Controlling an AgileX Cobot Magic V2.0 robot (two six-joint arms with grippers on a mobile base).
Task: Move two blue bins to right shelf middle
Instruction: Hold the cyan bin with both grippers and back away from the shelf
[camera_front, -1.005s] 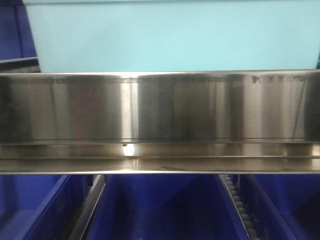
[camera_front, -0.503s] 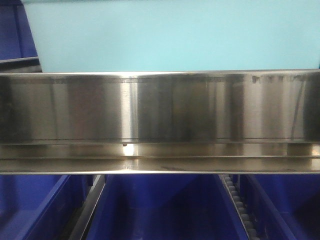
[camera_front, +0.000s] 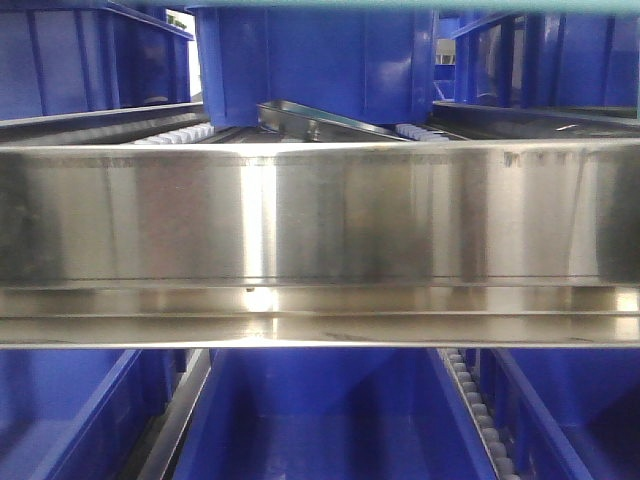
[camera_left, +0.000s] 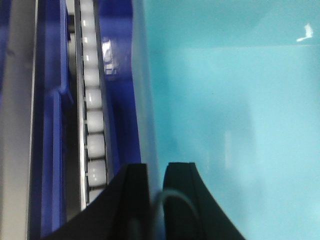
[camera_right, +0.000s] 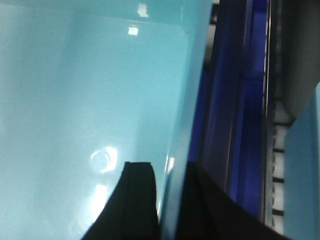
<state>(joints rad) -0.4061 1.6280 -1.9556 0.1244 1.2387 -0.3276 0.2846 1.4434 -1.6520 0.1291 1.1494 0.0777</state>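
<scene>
The pale blue bin (camera_left: 235, 125) was held between both arms. Its smooth cyan inside filled most of each wrist view, and in the front view only a thin strip of it (camera_front: 400, 5) showed along the very top edge. The left gripper (camera_left: 157, 169) was clamped on the bin's left wall, with one black finger (camera_left: 134, 200) outside the wall and the other inside. The right gripper (camera_right: 167, 170) was pinched the same way over the bin's (camera_right: 75, 100) right wall. Just beside the left wall ran a roller track (camera_left: 92, 120) of white rollers, with a dark blue bin wall (camera_left: 120, 75) between track and pale bin. In the front view a steel shelf beam (camera_front: 320, 215) crossed the whole width, with dark blue bins (camera_front: 310, 60) on the level behind it and more below.
</scene>
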